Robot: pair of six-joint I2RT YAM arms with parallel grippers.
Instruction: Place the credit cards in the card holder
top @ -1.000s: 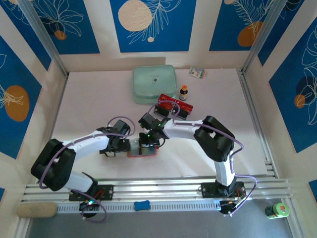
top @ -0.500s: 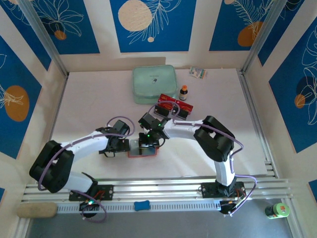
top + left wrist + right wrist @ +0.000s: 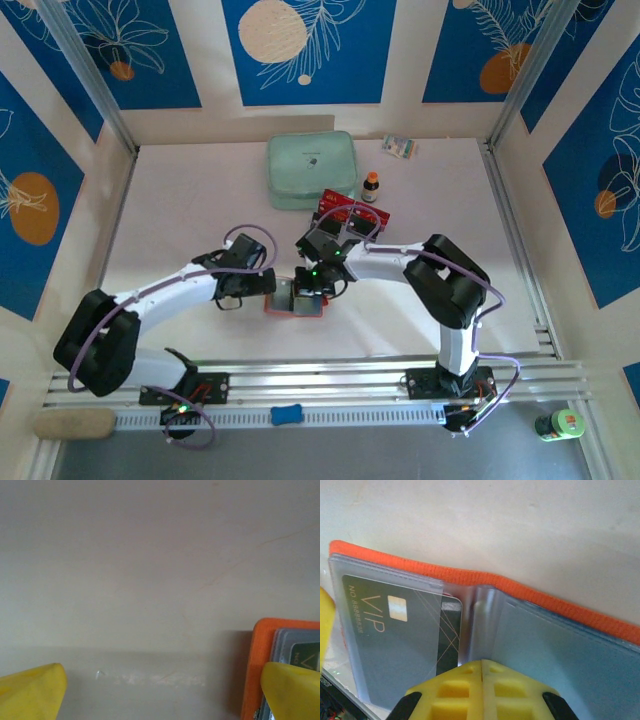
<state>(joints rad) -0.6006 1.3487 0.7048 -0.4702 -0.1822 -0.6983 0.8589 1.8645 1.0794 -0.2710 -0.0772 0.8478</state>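
The holder (image 3: pixel 420 565) lies open on the table (image 3: pixel 180 200), lower centre of the top view. A black card (image 3: pixel 400 640) sits mostly inside its left clear pocket, with one edge poking out toward the fold. The right end effector (image 3: pixel 482 672), fingers together and likely pinching something thin, is at the bottom of its wrist view near that edge. The left end effector (image 3: pixel 162 685) stands wide apart, one finger over the holder's orange corner. The step looks like seating this card. Next comes a nudge toward the frame's right, then a trip to the spare cards (image 3: pixel 352 212) above centre.
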